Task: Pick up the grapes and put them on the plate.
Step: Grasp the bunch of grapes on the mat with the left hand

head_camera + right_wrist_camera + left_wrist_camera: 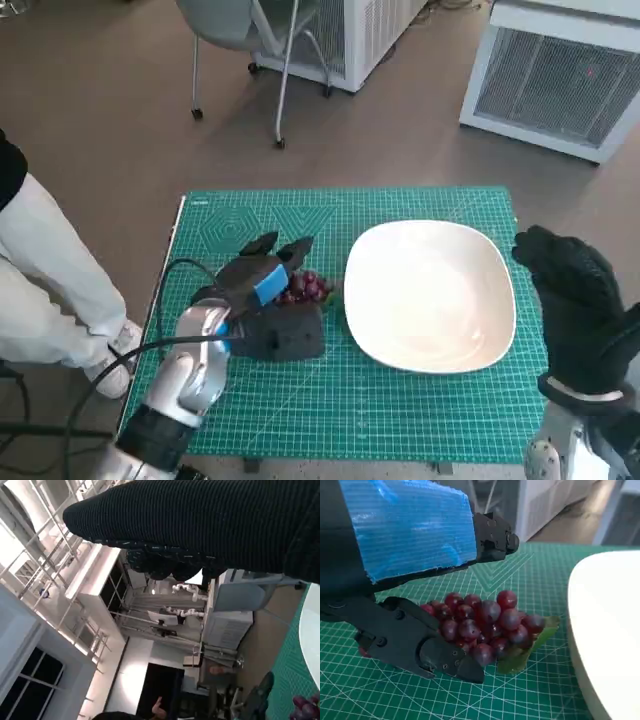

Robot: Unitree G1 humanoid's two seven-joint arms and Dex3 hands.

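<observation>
A bunch of dark red grapes [305, 287] with a green leaf lies on the green mat, just left of the white plate [430, 295]. My left hand [262, 290] is at the bunch from its left. In the left wrist view the grapes [485, 625] lie on the mat between the thumb [420, 642] low beside them and the fingers [492, 537] held above; nothing is gripped. The plate's rim [605, 630] lies close beside the bunch. My gloved right hand [575, 290] hovers at the plate's right edge, holding nothing. The right wrist view shows mostly the room, with the glove [200, 520] across the top.
The green cutting mat [330, 400] covers the small table. A person's white-clad legs and shoe [50, 290] stand at the table's left. A chair [250, 30] and white units [560, 70] stand on the floor beyond. A black cable [170, 290] loops by my left forearm.
</observation>
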